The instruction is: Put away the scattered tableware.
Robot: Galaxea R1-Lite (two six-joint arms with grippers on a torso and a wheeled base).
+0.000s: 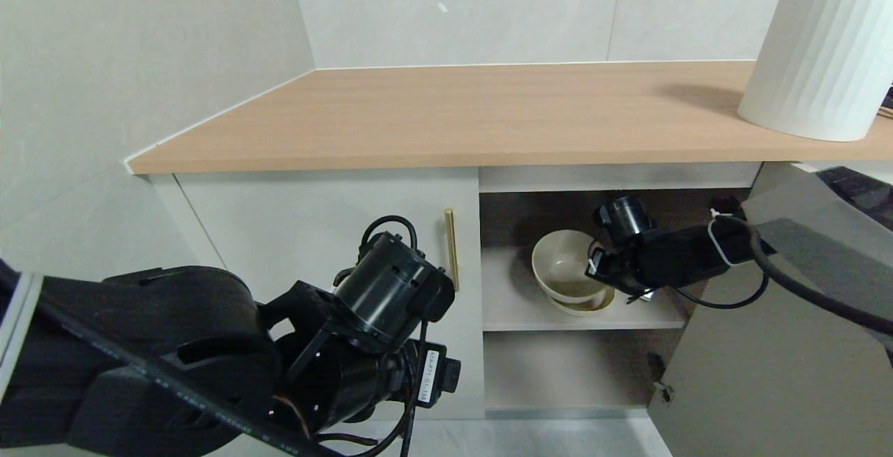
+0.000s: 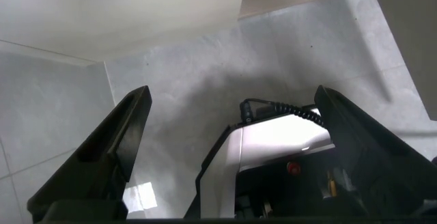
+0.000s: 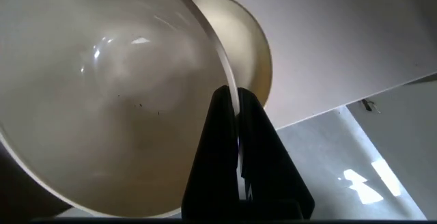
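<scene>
Right tool [image 3: 237,125] grips the tilted bowl [image 1: 562,267] by its rim.

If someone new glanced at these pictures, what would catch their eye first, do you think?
First, the right hand pinching the rim of a pale bowl, tilted over a plate on the upper shelf of the open cabinet. Next, the tall white ribbed container at the right end of the wooden countertop.

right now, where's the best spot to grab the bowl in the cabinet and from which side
The thin rim on its door-side edge, coming in through the open cabinet front. The bowl sits tilted over a plate; its body looks too wide to span. The right end effector pinches that rim, one finger each side.
</scene>
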